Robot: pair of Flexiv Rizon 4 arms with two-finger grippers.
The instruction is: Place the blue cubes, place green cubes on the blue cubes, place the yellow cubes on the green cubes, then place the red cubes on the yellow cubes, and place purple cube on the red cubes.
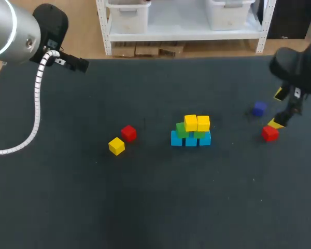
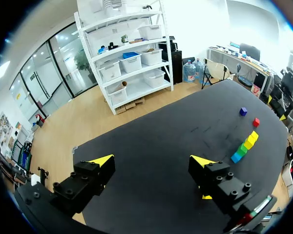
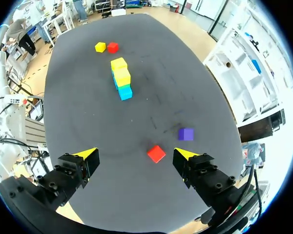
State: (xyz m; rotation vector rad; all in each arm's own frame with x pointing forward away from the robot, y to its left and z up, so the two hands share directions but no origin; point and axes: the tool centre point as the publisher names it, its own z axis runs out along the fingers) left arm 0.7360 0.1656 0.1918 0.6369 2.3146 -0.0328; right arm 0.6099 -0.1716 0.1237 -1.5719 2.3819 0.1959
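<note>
- Head view: stack (image 1: pixel 191 132) stands mid-tabletop (image 1: pixel 145 207). Blue cubes (image 1: pixel 191 140) form the base, green cubes (image 1: pixel 182 130) sit on them, and two yellow cubes (image 1: pixel 197 123) are on top.
- Loose pieces: spare yellow (image 1: pixel 116 146) and left red (image 1: pixel 128 133) lie just beside each other, left of the stack. Right red (image 1: pixel 270 133) and purple cube (image 1: pixel 258 108) lie apart from the stack on its right.
- Right pincer (image 1: pixel 276 109) hangs above the tabletop close by right red and the purple cube. Left arm (image 1: pixel 20 31) is at the far left corner, well away from every cube.
- Left wrist view: left pincer (image 2: pixel 152 161) is spread wide with nothing between its fingers. The stack (image 2: pixel 244 146) is far ahead.
- Right wrist view: right pincer (image 3: pixel 136 155) is spread and empty. Right red (image 3: pixel 156 153) lies on the tabletop between its fingers, untouched, and the purple cube (image 3: pixel 186 134) is just beyond.
- Progress, as I judge it: the blue and green layers are done. The yellow layer is probably short one cube. Both reds and the purple cube are not yet placed, so the task is a little past halfway.
</note>
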